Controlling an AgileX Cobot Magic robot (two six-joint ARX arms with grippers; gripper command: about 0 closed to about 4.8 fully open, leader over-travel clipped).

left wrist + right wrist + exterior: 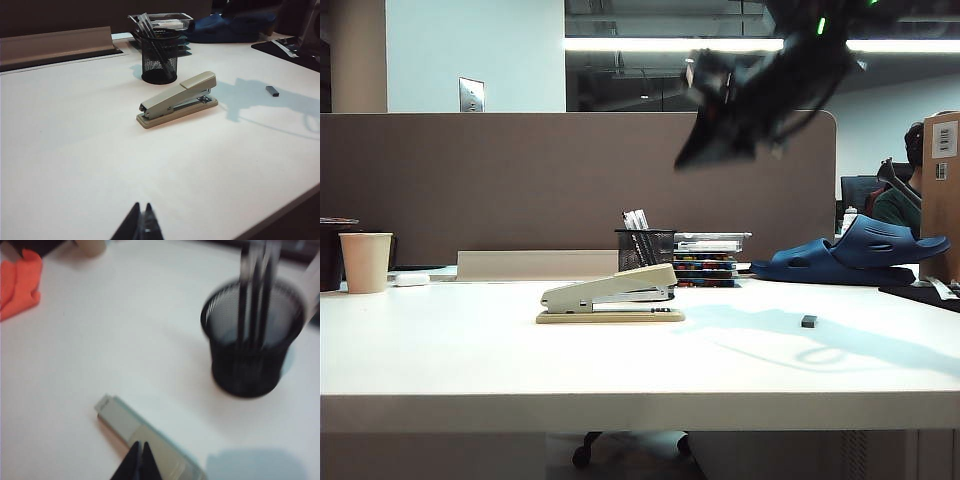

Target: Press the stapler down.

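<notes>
The beige stapler [615, 294] lies on the white table [470, 350] near its middle, its top arm raised at an angle over the tan base. High above the stapler and to its right hangs my right gripper [695, 150], blurred and dark. In the right wrist view that gripper [139, 446] is shut, its tips over the stapler [142, 432] far below. My left gripper [142, 206] is shut too, low over bare table, well short of the stapler [177, 97]. The left gripper does not show in the exterior view.
A black mesh pen cup [645, 246] stands just behind the stapler, with stacked trays [708, 258] beside it. A paper cup [366, 262] sits at far left, blue slippers [860, 252] at right, a small dark block [809, 321] on the table, an orange cloth [19, 282] off to one side.
</notes>
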